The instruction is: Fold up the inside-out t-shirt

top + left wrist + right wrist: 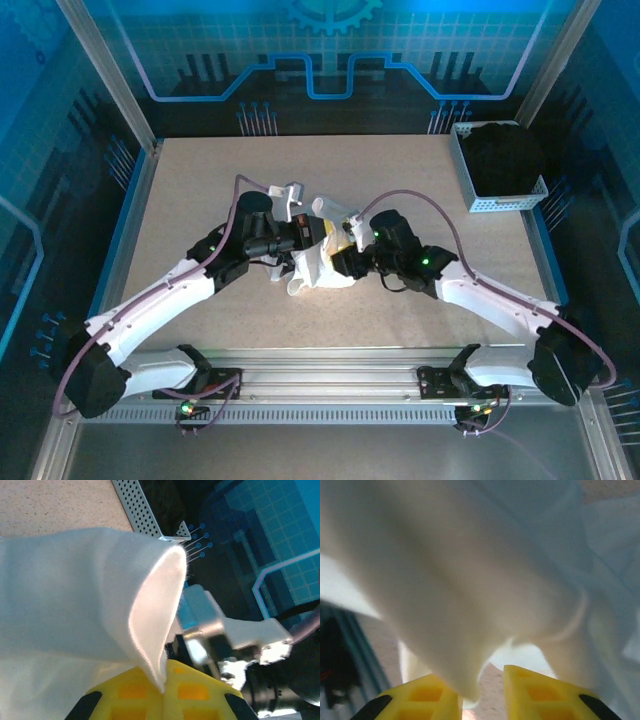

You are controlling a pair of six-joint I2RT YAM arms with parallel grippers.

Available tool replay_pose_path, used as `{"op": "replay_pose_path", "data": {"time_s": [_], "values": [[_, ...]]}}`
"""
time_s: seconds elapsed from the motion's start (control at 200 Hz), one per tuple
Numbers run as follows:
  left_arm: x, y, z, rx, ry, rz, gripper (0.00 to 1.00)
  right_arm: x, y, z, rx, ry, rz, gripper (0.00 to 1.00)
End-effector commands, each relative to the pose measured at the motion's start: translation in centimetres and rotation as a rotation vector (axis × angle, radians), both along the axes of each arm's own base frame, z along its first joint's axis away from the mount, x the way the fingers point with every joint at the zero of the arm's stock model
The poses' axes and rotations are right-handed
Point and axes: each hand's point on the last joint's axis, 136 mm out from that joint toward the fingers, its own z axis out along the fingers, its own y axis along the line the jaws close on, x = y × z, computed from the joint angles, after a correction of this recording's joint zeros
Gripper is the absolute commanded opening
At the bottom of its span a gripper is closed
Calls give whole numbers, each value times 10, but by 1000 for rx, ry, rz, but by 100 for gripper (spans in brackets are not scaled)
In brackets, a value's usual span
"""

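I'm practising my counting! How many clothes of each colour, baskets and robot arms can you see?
White t-shirt: 1
Black garment: 1
Basket: 1
Robot arms: 2, the left arm and the right arm
Total: 5

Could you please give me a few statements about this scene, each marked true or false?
1. The plain white thin cloth t-shirt lies spread flat on the speckled beige table. False: it is bunched up mid-table.
2. The left gripper is shut on the t-shirt. True.
3. The black garment lies in the perforated grey metal basket. True.
4. That basket stands at the table's near left corner. False: it is at the far right corner.
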Motion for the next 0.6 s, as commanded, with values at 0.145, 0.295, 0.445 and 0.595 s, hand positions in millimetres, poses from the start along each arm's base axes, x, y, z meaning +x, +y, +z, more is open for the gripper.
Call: {"op": "replay_pose_path", "data": {"time_s": [0.145,0.295,0.445,0.595], "values": [[-17,9,33,6,-8,-24,0,32,-32,43,-175,-276,-117,9],[-15,11,40,-60,19,1,0,35,-36,48,-228,-334,-105,10],[-4,16,47,-136,3,73,0,23,-44,44,-257,-315,-97,14],[2,14,46,-166,12,94,0,-15,-18,55,-42,-345,100,34]]}}
